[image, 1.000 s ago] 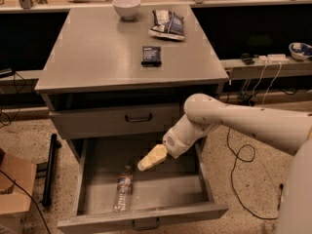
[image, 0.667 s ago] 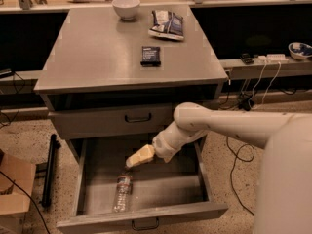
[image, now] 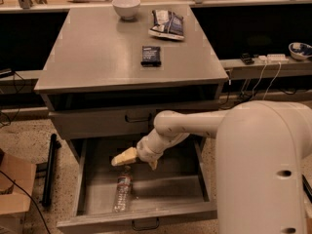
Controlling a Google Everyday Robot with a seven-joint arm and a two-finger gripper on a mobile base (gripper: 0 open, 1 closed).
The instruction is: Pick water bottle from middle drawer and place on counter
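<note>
Change: the claw (image: 134, 164) has swung left across the open drawer and now hangs just above the bottle's cap end.
Water bottle (image: 122, 192): lying flat on the drawer floor left of centre, white cap towards the back, below the worktop's front edge.
Claw state: its two pale fingers are spread apart and it has hold of nothing; the bottle lies free beneath it.
Middle drawer (image: 168, 191): pulled well out, dark handle on its front.
Worktop (image: 97, 57): grey metal, above the drawers.
Bowl (image: 126, 7): white, at the back edge near the middle.
Dark packet (image: 150, 55): flat, right of centre.
Snack bag (image: 167, 23): towards the back right corner.
</note>
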